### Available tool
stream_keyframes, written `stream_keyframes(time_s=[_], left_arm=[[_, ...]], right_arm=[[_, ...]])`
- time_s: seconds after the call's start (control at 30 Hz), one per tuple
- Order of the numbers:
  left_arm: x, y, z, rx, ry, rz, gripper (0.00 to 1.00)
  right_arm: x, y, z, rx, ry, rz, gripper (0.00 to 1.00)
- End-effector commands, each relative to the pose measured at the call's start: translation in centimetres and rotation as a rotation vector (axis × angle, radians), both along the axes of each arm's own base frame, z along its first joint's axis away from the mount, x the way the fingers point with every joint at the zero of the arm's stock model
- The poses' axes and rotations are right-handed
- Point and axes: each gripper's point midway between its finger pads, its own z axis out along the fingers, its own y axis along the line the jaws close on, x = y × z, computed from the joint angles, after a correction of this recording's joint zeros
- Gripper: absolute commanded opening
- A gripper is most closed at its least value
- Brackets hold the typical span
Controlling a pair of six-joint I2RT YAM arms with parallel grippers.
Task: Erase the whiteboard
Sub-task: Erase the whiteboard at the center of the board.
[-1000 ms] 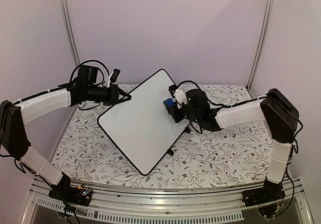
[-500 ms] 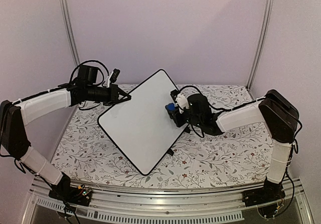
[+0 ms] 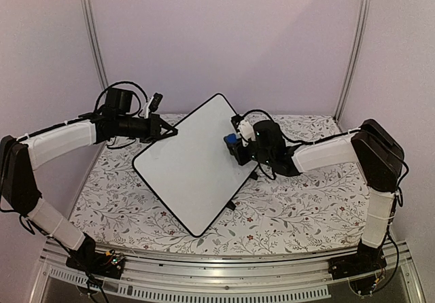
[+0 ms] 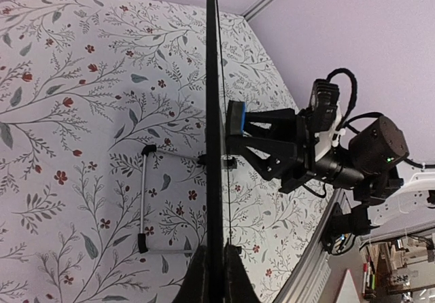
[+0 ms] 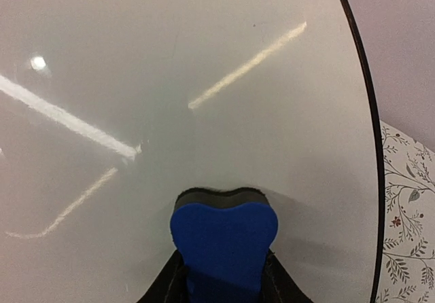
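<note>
The whiteboard (image 3: 194, 170) stands tilted above the floral table, its white face blank with only light glare. My left gripper (image 3: 174, 132) is shut on the board's upper left rim. In the left wrist view the board (image 4: 214, 113) shows edge-on as a thin black line running into my left gripper (image 4: 216, 265). My right gripper (image 3: 238, 143) is shut on a blue eraser (image 3: 230, 140), and the eraser's dark felt presses flat against the board's right part. The right wrist view shows the eraser (image 5: 223, 238) against the white face (image 5: 204, 79), squeezed between my right gripper's (image 5: 223, 279) jaws.
A wire stand (image 4: 143, 201) and small black feet (image 3: 231, 206) prop the board from behind. The floral tablecloth (image 3: 299, 208) covers the table. A metal rail (image 3: 217, 276) runs along the near edge, and frame posts (image 3: 353, 45) stand at the back corners.
My right gripper slid the eraser a little down and right on the board, then back up. The left arm and the board stayed still.
</note>
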Motion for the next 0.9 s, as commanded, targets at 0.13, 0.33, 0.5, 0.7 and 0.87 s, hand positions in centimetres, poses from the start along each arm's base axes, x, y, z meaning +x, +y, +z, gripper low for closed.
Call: stream_keyframes(time_s=[0.13,0.33,0.5,0.7,0.87], left_arm=[[0.0,-0.3,-0.4,0.024,-0.057,-0.041,0.0],[0.0,-0.3,-0.3,0.023,-0.057,-0.039,0.0],[-0.1,-0.3,-0.2,0.022,-0.057,-0.04,0.0],[-0.1,-0.3,-0.3,0.021,-0.055,-0.041,0.0],[-0.1,-0.4,-0.5,0.022,-0.05,-0.042,0.0]], right_arm=[[2.2,2.2,2.6,0.01,-0.052,0.05,0.33],[1.5,1.3,-0.4,0.019,0.03,0.076,0.33],[-0.1,-0.3,-3.1,0.035,0.099,0.063,0.33],[-1.7,-1.6,-5.0,0.044,0.148,0.055,0.33],[-1.3,-1.3,-4.2,0.061,0.134,0.058,0.33]])
